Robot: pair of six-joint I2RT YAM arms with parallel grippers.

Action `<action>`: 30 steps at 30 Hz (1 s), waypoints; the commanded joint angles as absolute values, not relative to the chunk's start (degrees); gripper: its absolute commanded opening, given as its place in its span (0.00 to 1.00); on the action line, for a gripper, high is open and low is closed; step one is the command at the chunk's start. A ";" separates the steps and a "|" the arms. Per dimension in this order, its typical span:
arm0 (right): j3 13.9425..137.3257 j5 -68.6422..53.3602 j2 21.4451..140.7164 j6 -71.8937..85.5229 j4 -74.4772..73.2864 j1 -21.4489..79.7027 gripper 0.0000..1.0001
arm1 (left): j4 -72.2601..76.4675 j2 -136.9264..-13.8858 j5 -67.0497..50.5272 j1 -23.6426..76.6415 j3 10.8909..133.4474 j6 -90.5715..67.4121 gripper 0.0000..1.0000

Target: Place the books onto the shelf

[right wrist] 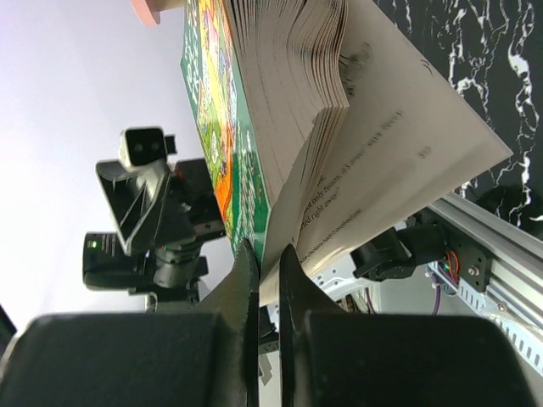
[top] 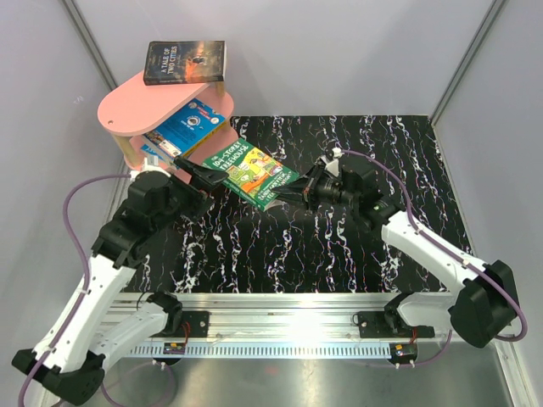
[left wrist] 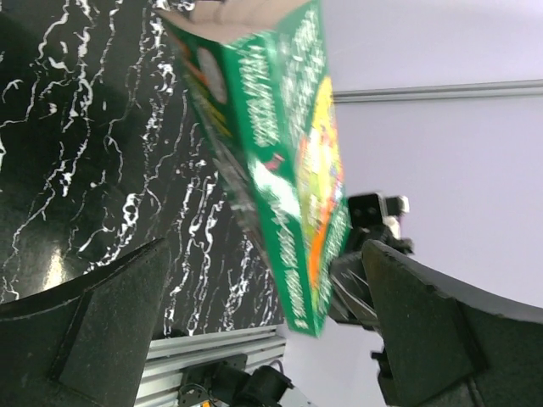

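Observation:
The pink shelf [top: 136, 106] stands at the back left. A dark book [top: 184, 62] lies on its top board and a blue book [top: 188, 125] on the tier below. A green cartoon book [top: 250, 174] hangs tilted above the mat, just right of the shelf. My right gripper [right wrist: 269, 263] is shut on the green book [right wrist: 297, 110], pinching its cover and a few pages at one corner, while the other pages sag open. My left gripper [left wrist: 263, 326] is open, its fingers straddling the green book [left wrist: 280, 170] at the opposite end without touching it.
A black marbled mat [top: 365, 170] covers the table. An aluminium rail [top: 280, 305] with both arm bases runs along the near edge. Grey enclosure walls stand close behind and beside the shelf.

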State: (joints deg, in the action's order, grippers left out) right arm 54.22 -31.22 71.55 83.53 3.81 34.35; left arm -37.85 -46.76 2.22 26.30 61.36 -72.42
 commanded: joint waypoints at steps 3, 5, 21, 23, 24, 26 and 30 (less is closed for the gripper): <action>57.39 -35.94 68.03 85.34 12.92 34.89 0.00 | -31.29 -53.06 4.57 26.46 63.54 -69.87 0.96; 57.66 -37.26 67.76 85.60 13.45 34.98 0.00 | -30.15 -54.83 4.57 26.46 65.21 -69.70 0.89; 64.84 -40.69 66.18 80.09 2.51 35.95 0.86 | -29.18 -61.61 4.04 26.63 80.14 -69.96 0.00; 67.57 -39.55 65.31 77.36 -3.74 35.95 0.99 | -29.53 -62.31 4.65 26.37 82.43 -69.26 0.00; 69.94 -39.12 64.87 74.82 -8.13 35.95 1.00 | -29.97 -63.45 5.18 26.28 83.83 -68.91 0.00; 71.89 -38.32 63.11 72.87 -12.11 35.69 1.00 | -30.23 -65.38 5.27 25.58 89.19 -67.60 0.00; 73.22 -36.65 58.37 69.97 -19.93 35.60 1.00 | -25.69 -71.70 4.75 23.56 98.24 -64.96 0.00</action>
State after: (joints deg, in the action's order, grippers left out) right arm 71.22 -36.97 62.04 74.63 -11.25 35.46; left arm -36.36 -69.56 3.57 24.95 90.50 -67.11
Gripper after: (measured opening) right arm 0.994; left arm 0.275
